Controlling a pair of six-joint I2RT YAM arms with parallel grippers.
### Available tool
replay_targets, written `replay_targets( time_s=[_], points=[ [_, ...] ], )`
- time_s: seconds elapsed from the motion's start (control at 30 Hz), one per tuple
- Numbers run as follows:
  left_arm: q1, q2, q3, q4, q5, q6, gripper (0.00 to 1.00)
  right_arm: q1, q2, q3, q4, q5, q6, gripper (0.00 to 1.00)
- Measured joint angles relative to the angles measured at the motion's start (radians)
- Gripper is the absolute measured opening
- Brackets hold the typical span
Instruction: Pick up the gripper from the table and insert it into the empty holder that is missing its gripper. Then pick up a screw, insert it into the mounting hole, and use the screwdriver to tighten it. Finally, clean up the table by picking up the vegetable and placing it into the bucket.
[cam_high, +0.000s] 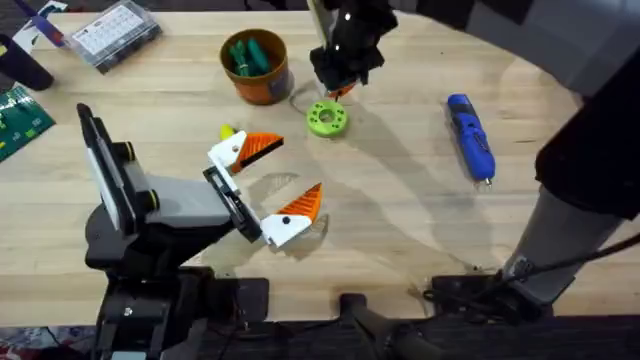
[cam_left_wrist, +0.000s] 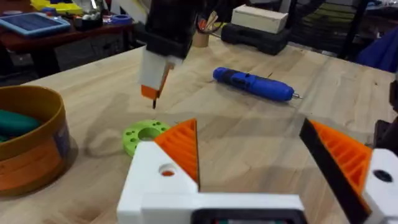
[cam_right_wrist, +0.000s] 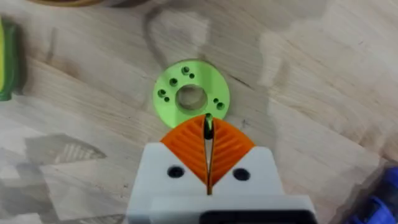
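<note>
My right gripper (cam_high: 340, 85) hangs just over the green disc (cam_high: 327, 118), its orange pads shut on a thin dark screw (cam_right_wrist: 208, 127) whose tip pokes out above the disc's rim. The left wrist view shows this gripper (cam_left_wrist: 152, 93) above the disc (cam_left_wrist: 146, 134). My left gripper (cam_high: 270, 185) stands open low over the table's middle with nothing between its fingers (cam_left_wrist: 177, 146). The blue screwdriver (cam_high: 470, 135) lies on the right. The orange-brown bucket (cam_high: 262, 85) holds green vegetable pieces (cam_high: 250, 55). A yellow-green piece (cam_high: 228, 133) lies by the left gripper's far finger.
A clear compartment box (cam_high: 112, 35) sits at the back left, and a green circuit board (cam_high: 20, 115) lies at the left edge. Bare wood stretches between the disc and the screwdriver (cam_left_wrist: 252, 84) and along the front right.
</note>
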Motion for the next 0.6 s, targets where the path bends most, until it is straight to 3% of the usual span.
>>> replay_targets(
  time_s=[0.6],
  points=[
    [0.0, 0.0, 0.0, 0.0, 0.0, 0.0, 0.987, 0.074, 0.0, 0.325, -0.273, -0.026, -0.004, 0.007]
  ],
)
